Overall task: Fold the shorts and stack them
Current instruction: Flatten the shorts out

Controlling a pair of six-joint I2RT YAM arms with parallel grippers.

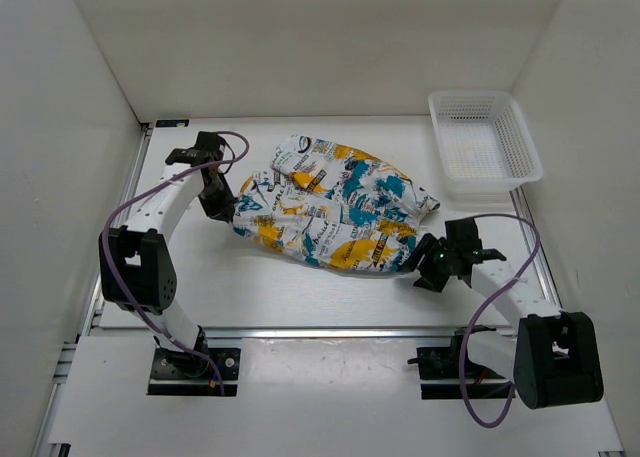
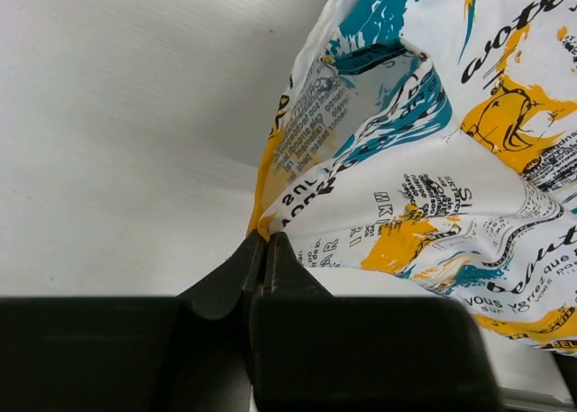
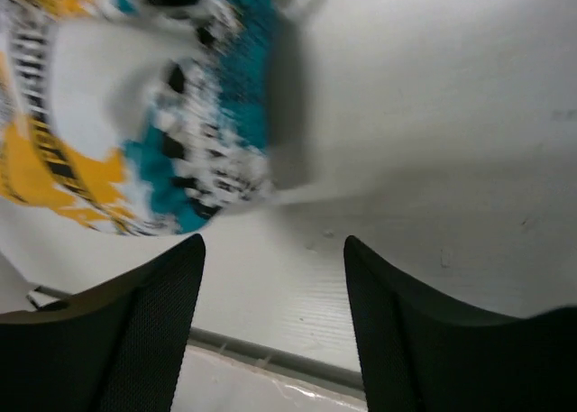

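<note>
Shorts (image 1: 335, 212), white with yellow-orange, teal and black patches and lettering, lie rumpled on the table (image 1: 270, 287), one edge pinched in the clamped left gripper (image 2: 263, 243), right gripper (image 3: 273, 245) spread empty just beside them.
</note>
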